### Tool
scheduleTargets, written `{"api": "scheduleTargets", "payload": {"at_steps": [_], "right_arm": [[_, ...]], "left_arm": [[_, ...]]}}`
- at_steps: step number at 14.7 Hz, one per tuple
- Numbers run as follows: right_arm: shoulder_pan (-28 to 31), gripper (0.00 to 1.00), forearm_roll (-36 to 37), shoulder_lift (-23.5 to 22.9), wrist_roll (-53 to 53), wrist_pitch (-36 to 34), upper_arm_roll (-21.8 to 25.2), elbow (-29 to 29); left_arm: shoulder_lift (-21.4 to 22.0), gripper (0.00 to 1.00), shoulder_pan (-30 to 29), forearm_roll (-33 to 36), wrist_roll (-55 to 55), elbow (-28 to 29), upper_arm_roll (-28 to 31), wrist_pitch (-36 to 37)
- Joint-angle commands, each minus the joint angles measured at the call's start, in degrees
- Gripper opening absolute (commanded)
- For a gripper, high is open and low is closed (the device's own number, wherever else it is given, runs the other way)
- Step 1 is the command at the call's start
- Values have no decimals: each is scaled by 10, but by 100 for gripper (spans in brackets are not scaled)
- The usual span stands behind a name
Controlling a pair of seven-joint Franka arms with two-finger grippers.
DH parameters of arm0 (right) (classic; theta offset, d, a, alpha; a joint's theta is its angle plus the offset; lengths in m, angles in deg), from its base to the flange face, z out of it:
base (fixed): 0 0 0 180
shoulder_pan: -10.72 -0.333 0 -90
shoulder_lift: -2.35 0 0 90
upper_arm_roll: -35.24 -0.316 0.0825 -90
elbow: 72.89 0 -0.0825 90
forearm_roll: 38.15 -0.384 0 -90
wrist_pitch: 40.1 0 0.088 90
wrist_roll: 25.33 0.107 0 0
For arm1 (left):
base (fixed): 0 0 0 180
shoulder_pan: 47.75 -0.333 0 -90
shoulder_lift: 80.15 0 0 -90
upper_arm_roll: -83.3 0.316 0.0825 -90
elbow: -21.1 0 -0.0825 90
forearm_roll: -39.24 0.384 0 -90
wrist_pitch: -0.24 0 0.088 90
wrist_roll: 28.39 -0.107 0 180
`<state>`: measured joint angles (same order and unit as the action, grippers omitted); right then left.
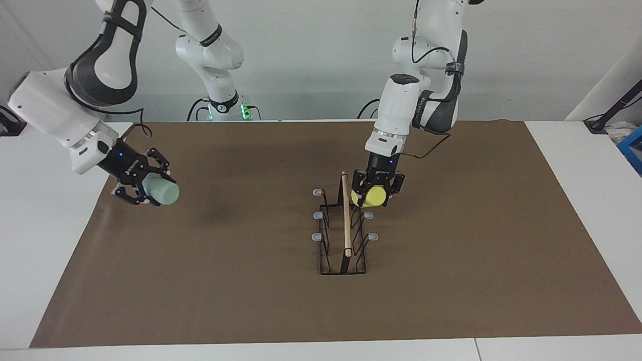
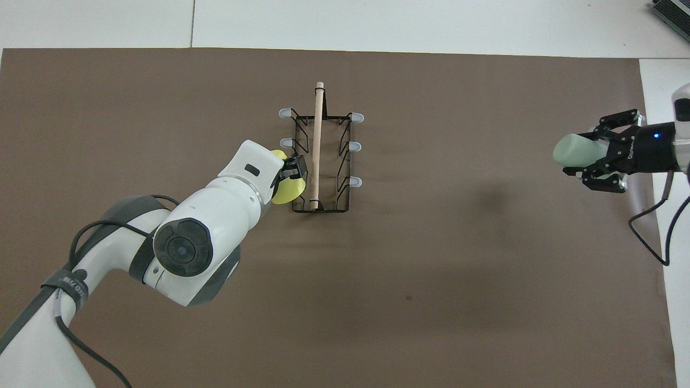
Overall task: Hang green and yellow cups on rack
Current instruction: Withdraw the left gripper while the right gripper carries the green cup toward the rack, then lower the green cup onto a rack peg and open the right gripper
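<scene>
**Carrying both cups, yellow one at the rack**

Gripping the green cup (image 1: 161,193) sideways, the right gripper (image 1: 145,186) hangs in the air over the brown mat (image 1: 451,281) close to its edge at the right arm's end of the table (image 1: 35,235). Its fingers clamp the cup's sides, and the cup's closed bottom points toward the middle of the mat.

The left gripper (image 1: 373,193) is down at the rack (image 1: 343,235), right beside the wooden rod handle (image 1: 345,213), at the row of prongs on the left arm's side. The yellow cup (image 1: 367,197) sits between its fingers, tilted, at the prong nearest the robots in that row. In the overhead view the cup's wide mouth (image 2: 288,186) shows just beside the rack's wire frame. Whether the fingers grip the cup firmly or stand slightly off it I cannot tell, nor whether the cup already rests on the prong.

The rack stands upright near the middle of the mat, its grey-tipped prongs sticking out to both sides, the five others bare.
</scene>
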<state>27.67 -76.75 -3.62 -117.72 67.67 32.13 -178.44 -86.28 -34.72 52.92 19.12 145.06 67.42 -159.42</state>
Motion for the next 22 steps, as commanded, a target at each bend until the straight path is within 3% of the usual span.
{"api": "scheduleTargets", "payload": {"at_steps": [1,4,6,10,13,17,20,22], "right_arm": [[32,6,-125,32,-57,-53,-7,-42],[22,6,-288,78,-124,-52,-6,-129],[-5,5,-322,80,-132,-24,-7,-137],[-96,5,-486,84,-145,46,-7,-152],[-154,5,-621,84,-193,68,-7,-184],[-252,6,-814,77,-289,126,-7,-221],[-343,6,-975,62,-368,176,-7,-229],[-361,6,-1015,42,-421,177,-7,-229]], "left_arm": [[16,100,-4,10,-3,-17,-5,64],[16,100,-4,9,-42,-66,-5,157],[18,100,-6,8,-110,-97,0,234],[41,100,-28,2,-234,-116,14,347],[67,100,-31,-14,-335,-115,59,391],[89,100,-30,-110,-469,-120,134,427],[85,100,-34,-128,-528,-179,163,494],[82,100,-45,-138,-559,-211,173,527]]}}
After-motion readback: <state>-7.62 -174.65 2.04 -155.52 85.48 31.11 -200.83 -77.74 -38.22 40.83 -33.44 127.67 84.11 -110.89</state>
